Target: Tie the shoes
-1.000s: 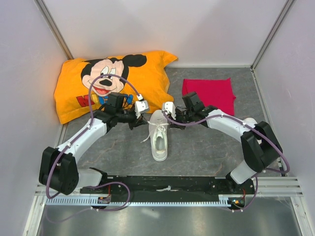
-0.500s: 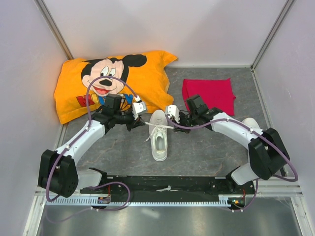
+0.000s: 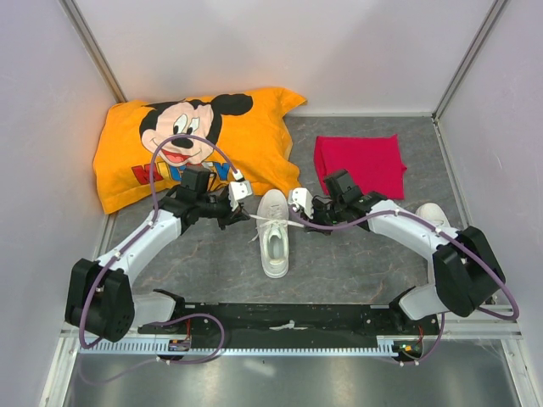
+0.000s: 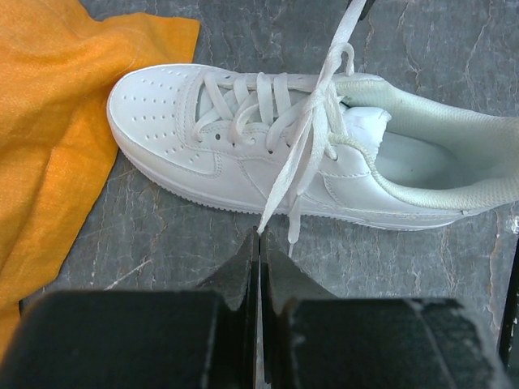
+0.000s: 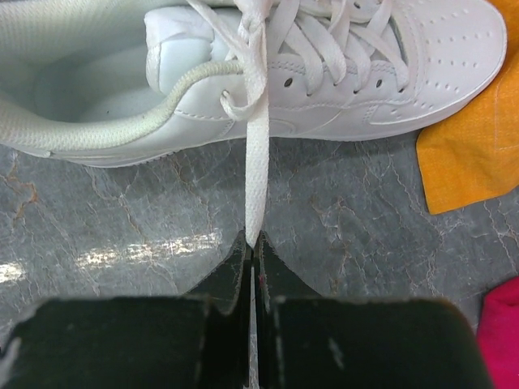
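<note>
Top view, pillow (image 3: 199, 140): orange, printed with a cartoon mouse's face; the red and blue letters under it are partly covered by the left arm and cannot be read.
Top view, cloth (image 3: 358, 163): red, lying flat on the bench (image 3: 339, 263) at far right.
Top view, shoe (image 3: 273, 235): mid-bench, toe towards the pillow, heel towards the arm bases.
Top view, left fingers (image 3: 235, 217): just beside the shoe's left flank, a lace (image 3: 254, 220) stretched from them to the eyelets.
Top view, right fingers (image 3: 309, 222): just beside the right flank, lace running to them likewise.
Left wrist, shoe (image 4: 243, 146): on its sole ahead of the fingers, toe touching the pillow's edge (image 4: 57, 138).
Left wrist, left fingers (image 4: 250, 258): pressed together, pinching the lace (image 4: 280, 182), which rises taut to the knot.
Right wrist, shoe (image 5: 324, 81): across the top, its perforated toe by an orange corner (image 5: 474, 162).
Right wrist, right fingers (image 5: 243, 258): pressed together on the flat lace (image 5: 257, 170), pulled straight from the top eyelets.
</note>
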Controlling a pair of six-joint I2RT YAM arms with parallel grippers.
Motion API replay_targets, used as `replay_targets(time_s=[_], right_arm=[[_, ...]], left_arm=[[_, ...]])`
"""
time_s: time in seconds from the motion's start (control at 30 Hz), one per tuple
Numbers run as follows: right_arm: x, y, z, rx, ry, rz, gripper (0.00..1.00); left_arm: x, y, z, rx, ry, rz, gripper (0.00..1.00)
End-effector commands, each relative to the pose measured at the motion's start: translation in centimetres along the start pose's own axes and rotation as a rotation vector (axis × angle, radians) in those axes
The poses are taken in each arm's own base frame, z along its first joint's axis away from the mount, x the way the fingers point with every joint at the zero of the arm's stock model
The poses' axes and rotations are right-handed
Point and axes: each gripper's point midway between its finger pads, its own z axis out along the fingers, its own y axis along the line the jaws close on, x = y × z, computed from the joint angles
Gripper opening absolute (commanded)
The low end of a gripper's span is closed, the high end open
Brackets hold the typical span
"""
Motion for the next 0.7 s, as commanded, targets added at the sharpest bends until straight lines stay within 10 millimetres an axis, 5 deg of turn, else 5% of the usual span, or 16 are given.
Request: replay_targets(time_s=[0.0, 0.67], right_arm=[[2.3, 0.2, -0.9, 0.028, 0.083, 0.005, 0.00], [3.3, 0.3, -1.1, 0.029, 0.105, 0.000, 0.00]], left_arm=[[0.4, 1.4, -0.5, -0.065, 0.020, 0.069, 0.01], [1.0, 2.6, 0.0, -0.073, 0.034, 0.094, 0.02]])
